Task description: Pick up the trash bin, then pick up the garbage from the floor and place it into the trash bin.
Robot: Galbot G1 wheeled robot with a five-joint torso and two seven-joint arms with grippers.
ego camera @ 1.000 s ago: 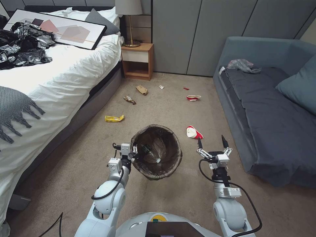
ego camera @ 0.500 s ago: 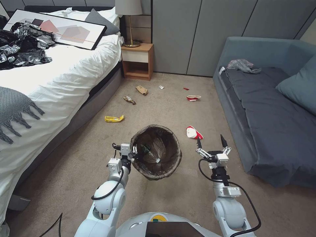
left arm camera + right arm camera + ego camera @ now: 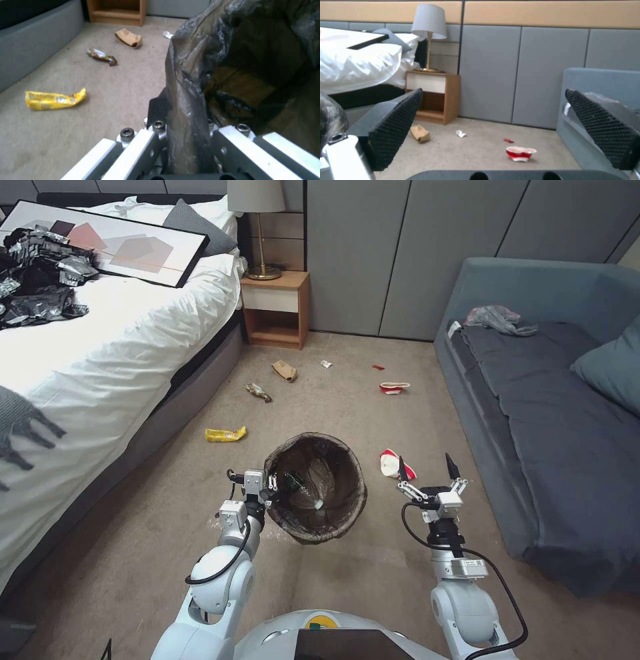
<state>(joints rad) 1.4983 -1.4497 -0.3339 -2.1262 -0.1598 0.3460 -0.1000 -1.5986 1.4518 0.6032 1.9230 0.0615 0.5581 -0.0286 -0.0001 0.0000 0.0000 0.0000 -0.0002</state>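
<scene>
Trash bin (image 3: 315,488) is already in the robot's keeping: the left gripper (image 3: 272,489) pinches its bag-lined rim on the side toward the bed (image 3: 120,347), and the left wrist view shows the dark liner clamped between the jaws. A bottle-like piece of litter lies at the bottom of the bin, so the first step looks done and the collecting appears begun. The right gripper (image 3: 428,471) hovers just right of the bin with its fingers spread wide and nothing between them; a crushed red-and-white cup (image 3: 393,464) lies on the carpet (image 3: 347,400) just beyond it, between the bin and the sofa (image 3: 553,400). Left to gather, as far as can be judged: a yellow wrapper (image 3: 225,434) near the bed's edge, a darker wrapper (image 3: 258,392), a brown paper bag (image 3: 285,371), a white scrap (image 3: 326,364), a small red scrap (image 3: 378,367) and another crushed cup (image 3: 394,387), scattered toward the nightstand (image 3: 275,310) and the wall.
</scene>
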